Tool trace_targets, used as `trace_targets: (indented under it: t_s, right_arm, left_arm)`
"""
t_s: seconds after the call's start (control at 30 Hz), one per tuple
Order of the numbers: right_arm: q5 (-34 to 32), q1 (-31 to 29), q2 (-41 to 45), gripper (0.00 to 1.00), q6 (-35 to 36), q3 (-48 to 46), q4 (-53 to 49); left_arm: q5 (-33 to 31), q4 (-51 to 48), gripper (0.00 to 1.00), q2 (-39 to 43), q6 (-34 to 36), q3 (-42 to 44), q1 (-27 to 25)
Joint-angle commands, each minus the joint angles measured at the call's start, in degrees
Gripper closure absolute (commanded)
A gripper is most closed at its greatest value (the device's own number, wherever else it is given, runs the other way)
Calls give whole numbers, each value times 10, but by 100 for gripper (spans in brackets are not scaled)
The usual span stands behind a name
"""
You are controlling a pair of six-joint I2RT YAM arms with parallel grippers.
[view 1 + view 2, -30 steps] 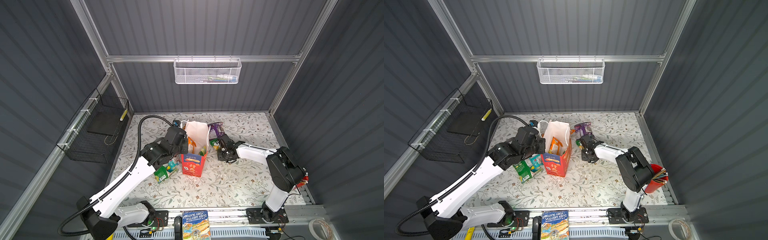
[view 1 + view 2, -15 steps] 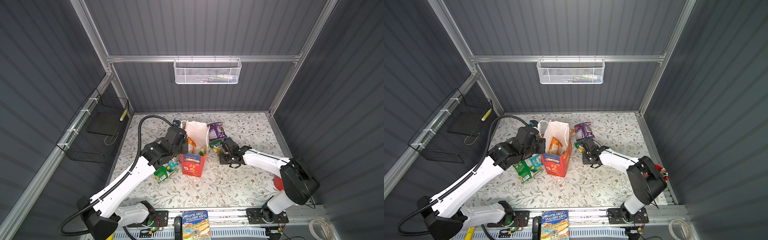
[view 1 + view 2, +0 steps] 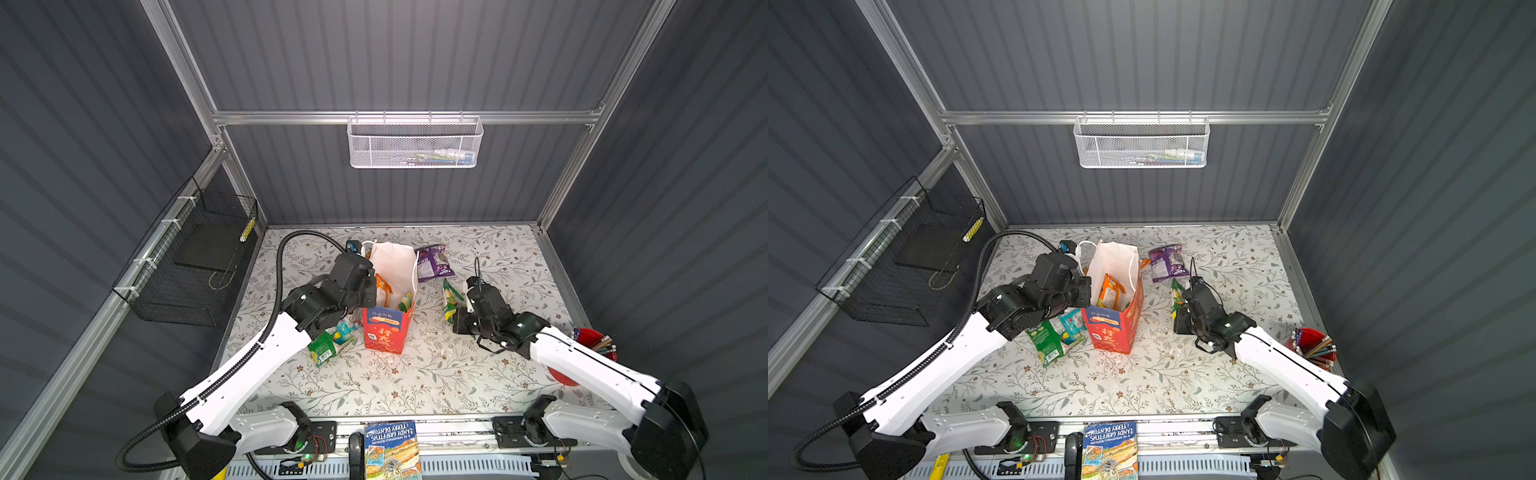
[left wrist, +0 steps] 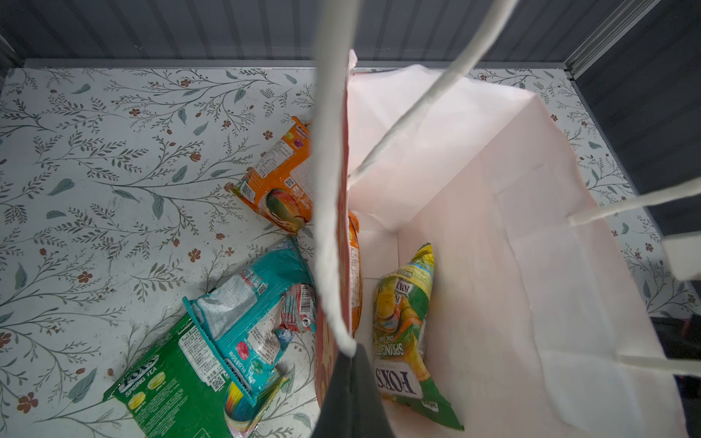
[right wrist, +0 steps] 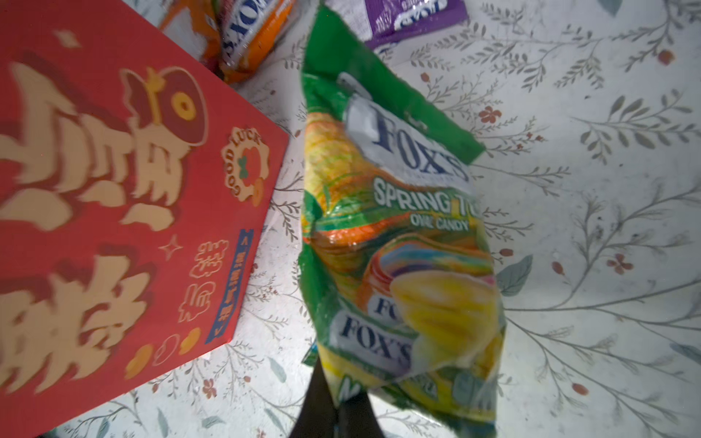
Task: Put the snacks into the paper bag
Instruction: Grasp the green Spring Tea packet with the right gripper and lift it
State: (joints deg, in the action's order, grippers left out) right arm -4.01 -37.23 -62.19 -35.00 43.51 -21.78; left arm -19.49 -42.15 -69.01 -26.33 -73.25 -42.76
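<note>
The green-yellow packet (image 5: 398,246) was pinched at one end by the right gripper (image 5: 333,405), just right of the paper bag (image 3: 388,332) — whose left wall was clamped by the left gripper (image 4: 351,364). The limp packet could be snagged at the bag's mouth.

Blurred in the right wrist view: red paper gift bag (image 5: 113,212) with gold characters. Cut off there: crinkly purple candy packet (image 5: 417,17).
</note>
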Motion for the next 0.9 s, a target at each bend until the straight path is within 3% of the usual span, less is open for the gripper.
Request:
trace_targets:
  t_s: [0.0,0.27,0.5,0.87]
  right_arm:
    - [-4,-6,51,100,-13,2,-9]
    - [3,-12,136,100,-10,42,-62]
    - [-11,-17,175,100,-2,134,-107]
    - [-23,-61,78,100,39,369,-115]
  left_arm:
    - [1,13,100,6,9,-7,3]
    - [2,14,100,6,12,-8,3]
    - [7,17,100,14,15,-7,3]
    - [10,16,100,13,17,-9,2]
